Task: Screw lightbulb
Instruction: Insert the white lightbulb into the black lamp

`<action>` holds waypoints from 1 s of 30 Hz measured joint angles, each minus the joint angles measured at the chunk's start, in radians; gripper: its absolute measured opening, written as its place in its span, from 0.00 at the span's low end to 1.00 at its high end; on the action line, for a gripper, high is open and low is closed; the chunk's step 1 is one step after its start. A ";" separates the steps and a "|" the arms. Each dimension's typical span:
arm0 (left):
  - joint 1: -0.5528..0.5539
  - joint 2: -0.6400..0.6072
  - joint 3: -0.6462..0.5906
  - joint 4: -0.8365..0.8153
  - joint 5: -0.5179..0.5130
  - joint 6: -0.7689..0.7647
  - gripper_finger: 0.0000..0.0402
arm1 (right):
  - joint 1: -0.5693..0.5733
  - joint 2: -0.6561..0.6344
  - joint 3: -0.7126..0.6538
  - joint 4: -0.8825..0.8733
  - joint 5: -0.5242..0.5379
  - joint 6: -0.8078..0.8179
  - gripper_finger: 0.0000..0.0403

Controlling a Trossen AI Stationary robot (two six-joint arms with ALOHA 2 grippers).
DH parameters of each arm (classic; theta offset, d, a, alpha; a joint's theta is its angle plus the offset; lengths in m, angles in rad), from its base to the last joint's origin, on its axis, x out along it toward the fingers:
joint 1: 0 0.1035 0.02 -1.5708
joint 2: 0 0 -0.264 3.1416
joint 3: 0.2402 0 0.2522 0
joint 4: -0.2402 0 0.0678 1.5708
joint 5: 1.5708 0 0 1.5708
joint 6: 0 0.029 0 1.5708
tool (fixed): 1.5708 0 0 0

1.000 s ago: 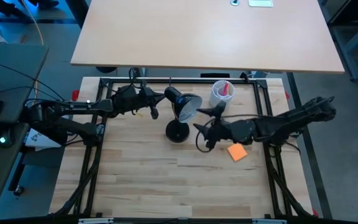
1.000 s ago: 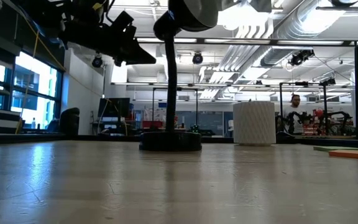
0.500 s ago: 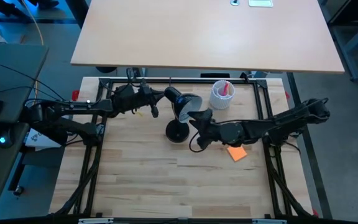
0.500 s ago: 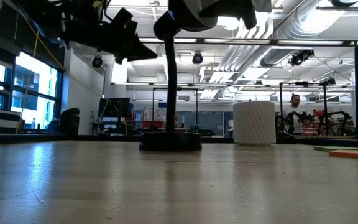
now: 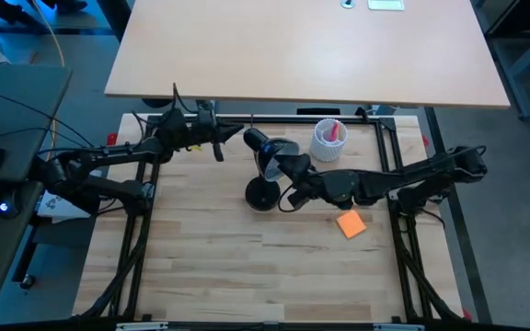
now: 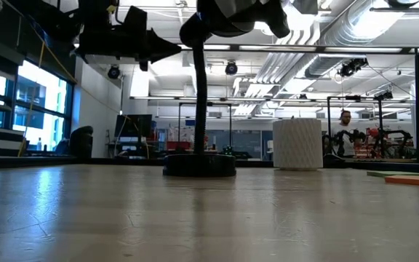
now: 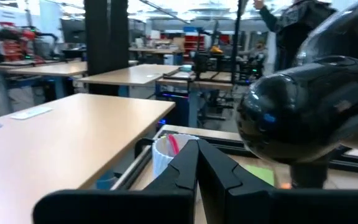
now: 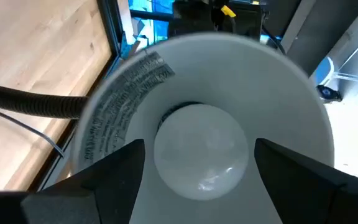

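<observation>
A black desk lamp (image 5: 260, 193) stands on its round base (image 6: 198, 164) at the table's far middle, its head (image 5: 267, 149) tipped toward the right. In the right wrist view the white lightbulb (image 8: 199, 134) sits in the middle of the shade's white inside (image 8: 120, 81). My right gripper (image 8: 199, 145) is at the shade's mouth (image 5: 288, 167), open, one finger on either side of the bulb with a gap to it. My left gripper (image 5: 219, 140) hovers shut to the left of the lamp head (image 7: 309, 118), apart from it.
A white ribbed cup (image 5: 328, 138) with a red item stands at the far edge, right of the lamp. An orange pad (image 5: 351, 223) lies just on the near side of my right arm. A second, larger table (image 5: 302, 46) lies beyond the far edge. A person (image 6: 345, 127) stands far back in the room.
My right gripper has gone left toward the lamp's shade and rolled about its own axis, staying open; its fingers now flank the bulb. My left gripper has swung toward the table's far edge, away from the back of the lamp head, and stayed shut.
</observation>
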 joint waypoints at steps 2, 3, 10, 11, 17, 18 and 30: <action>0.007 0.001 0.000 -0.001 0.038 0.000 0.00 | -0.012 0.000 0.000 0.000 -0.019 0.000 0.74; 0.008 0.001 0.000 -0.001 0.044 0.000 0.00 | -0.017 0.000 0.000 0.000 -0.027 0.000 0.74; 0.000 0.013 0.000 0.021 0.045 0.001 0.00 | -0.038 0.000 0.000 0.002 -0.071 0.029 0.74; -0.002 0.018 0.000 0.025 0.044 0.001 0.00 | -0.039 0.000 0.000 0.007 -0.072 0.044 0.74; -0.044 0.059 0.000 0.102 0.043 0.045 0.00 | -0.044 0.000 0.000 0.024 -0.074 0.108 0.74; -0.051 0.065 0.000 0.116 0.040 0.058 0.00 | -0.044 0.000 0.000 0.025 -0.073 0.122 0.74; -0.114 0.071 0.000 0.193 0.041 0.161 0.00 | -0.044 0.000 0.000 0.030 -0.028 0.435 0.74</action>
